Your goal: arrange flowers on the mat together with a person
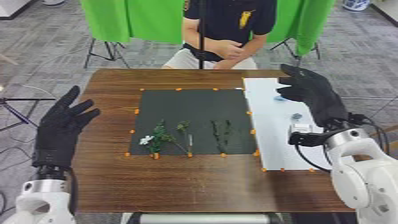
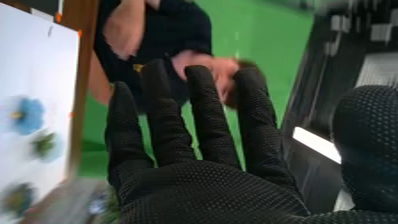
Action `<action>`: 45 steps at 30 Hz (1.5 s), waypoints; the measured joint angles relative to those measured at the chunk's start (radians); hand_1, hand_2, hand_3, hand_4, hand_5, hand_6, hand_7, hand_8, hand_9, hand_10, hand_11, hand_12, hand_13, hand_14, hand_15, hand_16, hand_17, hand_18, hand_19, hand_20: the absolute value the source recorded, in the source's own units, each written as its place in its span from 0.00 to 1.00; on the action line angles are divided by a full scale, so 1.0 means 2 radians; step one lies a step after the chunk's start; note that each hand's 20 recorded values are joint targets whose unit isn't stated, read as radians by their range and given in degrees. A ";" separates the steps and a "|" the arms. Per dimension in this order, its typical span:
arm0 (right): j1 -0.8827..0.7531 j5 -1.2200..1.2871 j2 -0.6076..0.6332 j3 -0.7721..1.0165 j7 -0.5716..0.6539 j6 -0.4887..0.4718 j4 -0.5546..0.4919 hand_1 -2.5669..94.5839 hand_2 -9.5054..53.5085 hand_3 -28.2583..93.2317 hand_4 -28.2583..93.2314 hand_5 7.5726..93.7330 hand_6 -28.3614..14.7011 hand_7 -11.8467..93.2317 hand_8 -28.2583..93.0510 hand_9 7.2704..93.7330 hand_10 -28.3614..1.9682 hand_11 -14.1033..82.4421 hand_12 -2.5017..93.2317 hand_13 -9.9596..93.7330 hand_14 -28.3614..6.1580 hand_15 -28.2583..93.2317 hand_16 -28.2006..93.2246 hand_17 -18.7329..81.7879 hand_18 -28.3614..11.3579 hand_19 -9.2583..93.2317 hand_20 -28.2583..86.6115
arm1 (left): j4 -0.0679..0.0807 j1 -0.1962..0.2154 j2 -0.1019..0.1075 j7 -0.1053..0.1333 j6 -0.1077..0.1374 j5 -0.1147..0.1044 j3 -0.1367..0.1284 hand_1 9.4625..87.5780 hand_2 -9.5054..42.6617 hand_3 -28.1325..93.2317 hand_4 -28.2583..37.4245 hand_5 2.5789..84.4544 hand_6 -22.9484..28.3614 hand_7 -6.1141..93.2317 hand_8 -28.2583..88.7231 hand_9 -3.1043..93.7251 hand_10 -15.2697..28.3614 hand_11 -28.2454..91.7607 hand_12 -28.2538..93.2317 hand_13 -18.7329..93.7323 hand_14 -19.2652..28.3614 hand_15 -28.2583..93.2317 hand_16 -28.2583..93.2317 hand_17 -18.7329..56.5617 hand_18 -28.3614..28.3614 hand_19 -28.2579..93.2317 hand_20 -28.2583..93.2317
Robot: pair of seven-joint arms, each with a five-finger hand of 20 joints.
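Over white paper [image 1: 277, 150] at right, my right hand [image 1: 315, 97], left of the dark mat [image 1: 188, 107], my left hand [image 1: 59, 130], both empty, fingers nearly straight, white flower [image 1: 146, 140] at the mat's near left.

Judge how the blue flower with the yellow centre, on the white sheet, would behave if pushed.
The blue flower would probably slide rather than roll, since its petals spread wide around the centre. It looks light, covering only a small patch of the white sheet, so a gentle nudge might shift it.
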 measured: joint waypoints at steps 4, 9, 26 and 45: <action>-0.048 0.094 0.012 0.000 -0.038 0.024 0.005 0.14 0.35 0.84 0.00 0.34 0.74 0.23 0.14 0.40 0.58 0.20 0.16 0.40 0.31 0.38 0.37 0.20 0.07 0.54 0.35 | 0.004 0.002 0.000 0.000 0.000 -0.002 0.006 0.17 0.26 0.88 0.01 0.42 0.51 0.17 0.16 0.44 0.75 0.41 0.32 0.44 0.97 0.62 0.17 0.14 0.92 0.62 0.37; -0.080 0.174 0.001 0.005 -0.018 -0.024 0.016 0.12 0.36 0.85 0.00 0.33 0.75 0.23 0.13 0.40 0.59 0.20 0.16 0.40 0.29 0.38 0.38 0.19 0.07 0.54 0.35 | 0.006 0.001 -0.005 -0.008 -0.001 0.000 0.009 0.18 0.26 0.88 0.01 0.42 0.51 0.17 0.16 0.44 0.75 0.41 0.32 0.44 0.97 0.62 0.18 0.14 0.92 0.62 0.37; -0.082 0.159 -0.010 -0.004 -0.017 0.002 0.023 0.12 0.34 0.87 0.00 0.34 0.75 0.24 0.13 0.41 0.57 0.21 0.17 0.42 0.28 0.42 0.38 0.20 0.06 0.57 0.37 | 0.006 0.003 -0.013 -0.015 -0.001 0.004 0.010 0.18 0.26 0.88 0.02 0.42 0.51 0.18 0.16 0.44 0.76 0.42 0.32 0.43 0.98 0.63 0.18 0.14 0.92 0.63 0.37; -0.085 0.163 -0.011 0.000 -0.016 0.014 0.024 0.13 0.33 0.88 0.00 0.35 0.75 0.24 0.14 0.41 0.56 0.21 0.17 0.42 0.28 0.42 0.38 0.20 0.06 0.56 0.38 | 0.006 0.006 -0.016 -0.020 -0.002 0.007 0.008 0.18 0.26 0.88 0.02 0.41 0.51 0.18 0.16 0.44 0.76 0.42 0.32 0.43 0.98 0.63 0.17 0.14 0.92 0.63 0.37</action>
